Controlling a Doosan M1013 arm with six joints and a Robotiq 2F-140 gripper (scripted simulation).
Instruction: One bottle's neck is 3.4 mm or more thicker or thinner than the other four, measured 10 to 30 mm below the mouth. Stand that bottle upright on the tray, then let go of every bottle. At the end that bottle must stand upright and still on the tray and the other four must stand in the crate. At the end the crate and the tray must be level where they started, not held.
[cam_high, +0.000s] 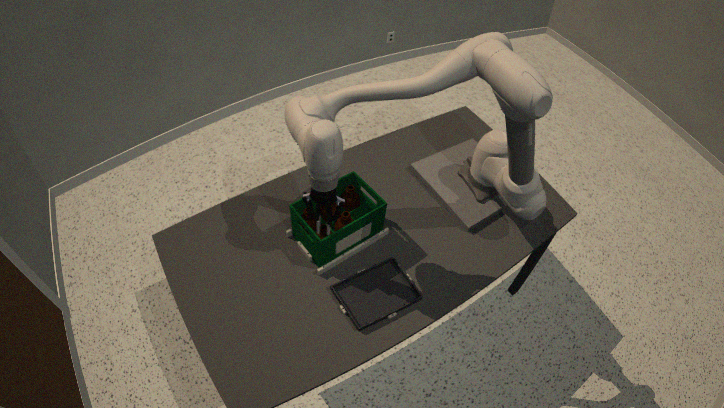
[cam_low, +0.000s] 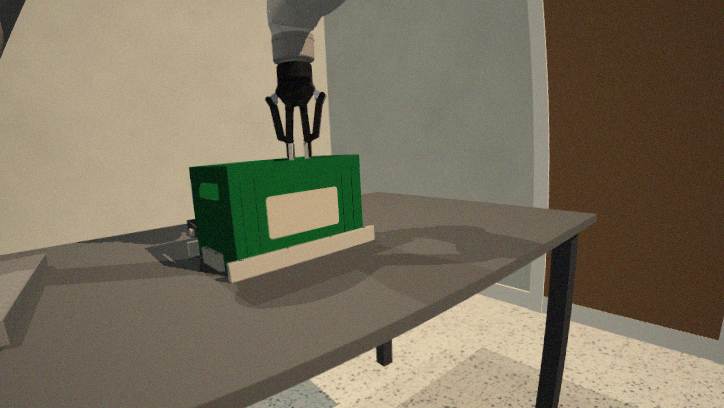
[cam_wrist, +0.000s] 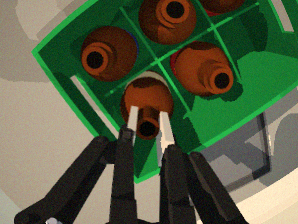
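My gripper (cam_high: 323, 226) (cam_low: 298, 158) (cam_wrist: 147, 119) points down into the green crate (cam_high: 303, 238) (cam_low: 248, 202) (cam_wrist: 52, 60). Its fingers are shut on the neck of a brown bottle (cam_wrist: 147, 97), which is in a corner compartment. Four other brown bottles stand in the crate: one (cam_wrist: 117, 49), a second (cam_wrist: 167, 26), a third (cam_wrist: 197, 75) and a fourth (cam_wrist: 225, 4), partly cut off in the wrist view. The exterior view shows only the fingertips at the rim; the crate hides the bottles. The dark tray (cam_high: 374, 320) (cam_wrist: 266, 142) lies flat beside the crate, with no bottle on it.
Pale strips (cam_high: 354, 251) (cam_low: 303, 253) run along the crate's base. The crate's walls and dividers stand close around the held bottle. One compartment has no bottle. The arm's grey base plate (cam_high: 445, 195) lies on the table (cam_high: 253, 314).
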